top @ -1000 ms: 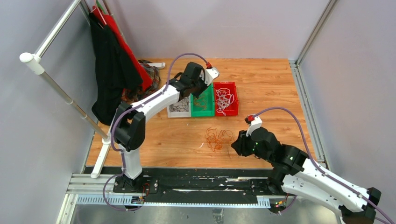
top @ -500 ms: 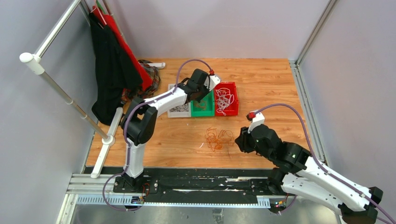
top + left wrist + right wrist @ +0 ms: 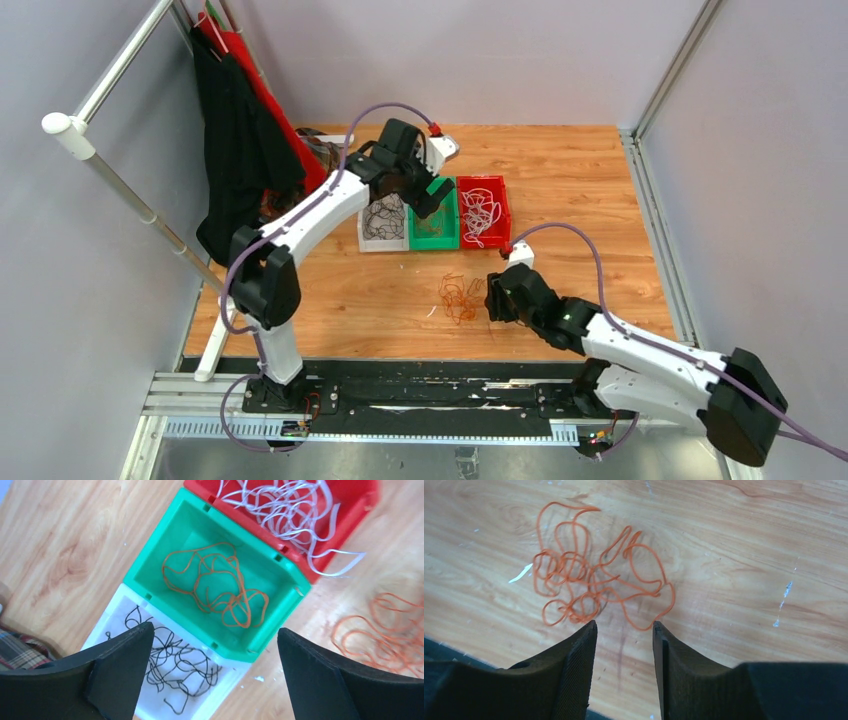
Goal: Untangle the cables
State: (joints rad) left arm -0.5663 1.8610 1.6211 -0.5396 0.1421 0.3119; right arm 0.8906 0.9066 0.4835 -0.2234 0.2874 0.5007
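Gaping left claw (image 3: 215,634) over green bin (image 3: 159,537); open wood (image 3: 744,535) around loose orange cables (image 3: 570,576)

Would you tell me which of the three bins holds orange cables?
The green bin, the middle one, holds an orange cable tangle; the white bin beside it holds black cables, and the red bin holds white cables.
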